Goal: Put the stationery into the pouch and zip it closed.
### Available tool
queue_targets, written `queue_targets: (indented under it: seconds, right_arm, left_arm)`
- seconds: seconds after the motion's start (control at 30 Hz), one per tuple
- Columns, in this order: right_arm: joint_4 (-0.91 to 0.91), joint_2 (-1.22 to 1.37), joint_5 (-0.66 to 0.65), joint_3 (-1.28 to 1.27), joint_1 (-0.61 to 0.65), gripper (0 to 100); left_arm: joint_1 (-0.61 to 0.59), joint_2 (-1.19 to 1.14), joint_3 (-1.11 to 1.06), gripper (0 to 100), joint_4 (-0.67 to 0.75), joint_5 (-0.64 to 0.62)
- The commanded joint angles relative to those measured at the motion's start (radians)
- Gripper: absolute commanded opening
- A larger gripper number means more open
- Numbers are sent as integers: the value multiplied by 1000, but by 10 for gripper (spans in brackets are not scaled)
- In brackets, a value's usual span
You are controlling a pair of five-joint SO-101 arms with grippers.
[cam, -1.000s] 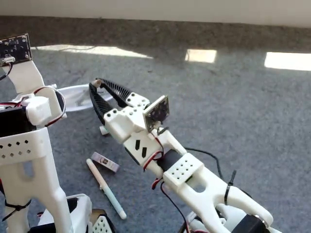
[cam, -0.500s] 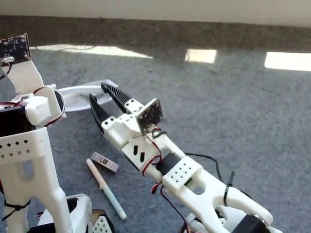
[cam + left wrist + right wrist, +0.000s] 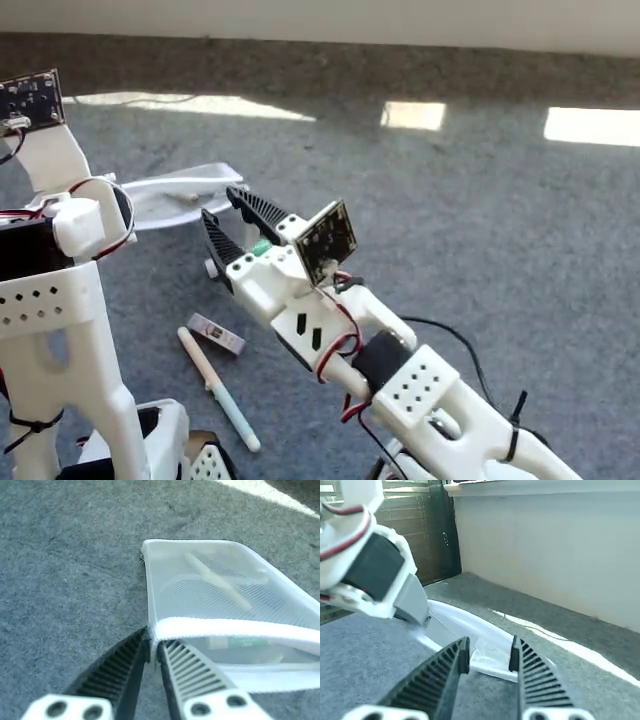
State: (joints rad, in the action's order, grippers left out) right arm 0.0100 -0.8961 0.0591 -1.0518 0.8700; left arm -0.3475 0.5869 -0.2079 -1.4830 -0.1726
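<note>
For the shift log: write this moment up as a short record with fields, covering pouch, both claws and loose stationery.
Pouch: white mesh, mouth open, on the grey carpet.
Left claw: shut on the pouch's rim.
Right claw: open, beside the pouch's mouth.
Inside pouch: white stick.
Outside: pen, green-and-white item and small flat block on the carpet.

One pouch (image 3: 215, 585), one pen (image 3: 218, 388), one small box (image 3: 217, 334), one left gripper (image 3: 152, 642) and one right gripper (image 3: 489, 655).
</note>
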Motion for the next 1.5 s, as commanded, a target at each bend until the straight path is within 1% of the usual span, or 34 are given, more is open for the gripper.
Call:
queue_targets:
  seconds: [0.0,0.1,0.2,0.37,0.5,0.73,0.83,0.9,1.03,1.23,1.47]
  right_arm:
    - [-203,-107,-9,137,5,131]
    - [-395,-122,-6,245,5,131]
    - [-538,-120,-9,331,5,131]
    - [-679,-119,-9,358,59,131]
    - [-762,-56,-9,358,94,131]
    - [-803,180,-3,364,171,131]
    - [-803,268,-3,366,211,131]
    - [-802,320,8,366,234,131]
    - [-800,430,104,371,265,131]
    - [-748,601,184,432,306,131]
    - [-638,710,232,435,338,131]
  left_arm:
    - [-22,-2,4,7,26,-12]
    - [-64,-2,8,7,28,-14]
    - [-97,-2,12,7,28,-26]
    - [-142,-2,12,7,41,-34]
    - [-214,-1,13,7,41,-81]
    - [-314,-1,28,7,43,-84]
    - [-361,-1,30,7,44,-126]
    - [-380,-1,30,7,58,-127]
    - [-383,-1,27,7,63,-127]
    - [-380,-1,25,7,61,-127]
    - [-377,-1,22,7,63,-129]
